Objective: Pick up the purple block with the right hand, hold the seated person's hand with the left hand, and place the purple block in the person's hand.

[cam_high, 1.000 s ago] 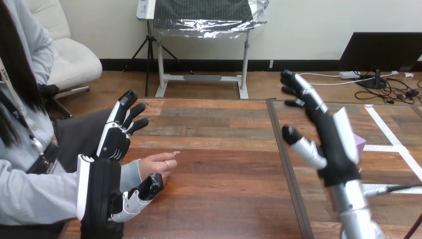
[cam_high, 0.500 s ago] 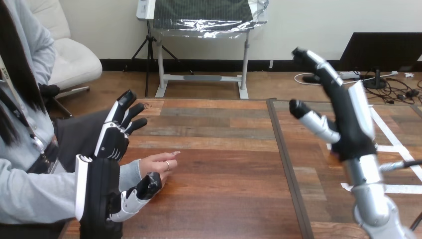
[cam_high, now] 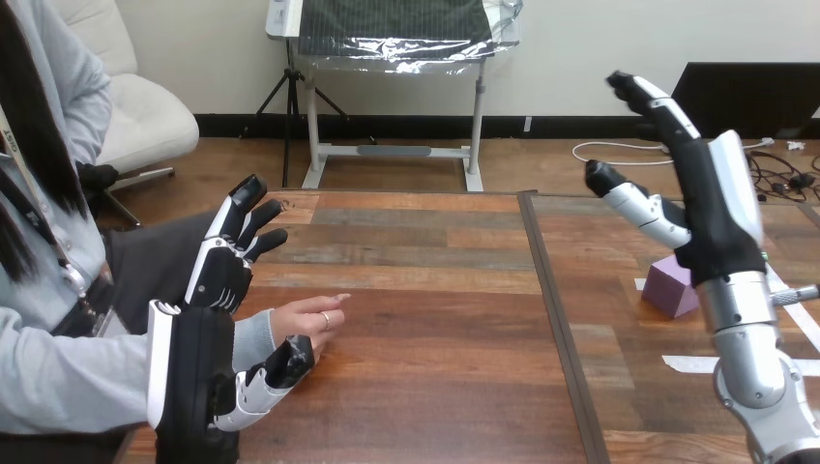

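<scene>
Your right hand has fingers spread, purple block below its thumb — left hand fingers straight, thumb in the air, nearer the camera than the person's hand.

no writing, label, number or sign can be read: the purple block is plain, the white tape strips beside it on the desk are bare, and the shells of the left hand and right hand show no legible marks.

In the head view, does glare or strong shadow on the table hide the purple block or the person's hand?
Head view: no; the table shows only a soft sheen, the purple block is evenly lit near the right hand, and the person's hand lies plainly visible on the wood.
</scene>
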You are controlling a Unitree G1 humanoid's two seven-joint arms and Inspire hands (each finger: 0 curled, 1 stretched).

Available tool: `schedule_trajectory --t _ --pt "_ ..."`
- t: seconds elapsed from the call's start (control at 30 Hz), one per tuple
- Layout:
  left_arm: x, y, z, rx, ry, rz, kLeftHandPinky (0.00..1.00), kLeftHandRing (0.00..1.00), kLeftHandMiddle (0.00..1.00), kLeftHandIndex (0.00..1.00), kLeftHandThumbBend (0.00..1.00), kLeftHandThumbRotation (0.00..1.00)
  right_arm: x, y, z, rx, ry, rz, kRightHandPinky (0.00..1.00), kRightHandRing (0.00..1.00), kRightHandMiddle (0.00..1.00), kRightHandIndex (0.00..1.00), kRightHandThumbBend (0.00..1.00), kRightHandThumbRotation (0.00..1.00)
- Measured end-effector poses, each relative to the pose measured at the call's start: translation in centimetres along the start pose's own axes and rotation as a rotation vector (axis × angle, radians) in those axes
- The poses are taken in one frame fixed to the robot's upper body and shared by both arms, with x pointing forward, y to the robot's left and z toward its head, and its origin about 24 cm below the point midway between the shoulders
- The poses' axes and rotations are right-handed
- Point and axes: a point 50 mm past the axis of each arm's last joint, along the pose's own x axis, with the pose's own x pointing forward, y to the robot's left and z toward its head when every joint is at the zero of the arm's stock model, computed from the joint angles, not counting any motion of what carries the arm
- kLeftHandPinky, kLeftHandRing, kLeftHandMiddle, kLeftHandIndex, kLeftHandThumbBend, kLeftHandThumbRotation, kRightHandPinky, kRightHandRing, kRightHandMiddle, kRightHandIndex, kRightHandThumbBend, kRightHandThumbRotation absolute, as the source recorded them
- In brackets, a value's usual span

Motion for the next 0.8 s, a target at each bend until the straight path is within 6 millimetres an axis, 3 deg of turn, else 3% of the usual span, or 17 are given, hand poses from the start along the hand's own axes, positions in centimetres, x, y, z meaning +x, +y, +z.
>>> schedule_trajectory --t 0.8 --pt "-0.1 -0.1 0.0 -0.017 -0.001 -0.006 0.82 0.89 0.93 0.91 1.0 0.81 0.7 -2.0 -2.9 -0.15 0.216 0.009 0.76 0.85 0.85 0.87 0.97 0.83"
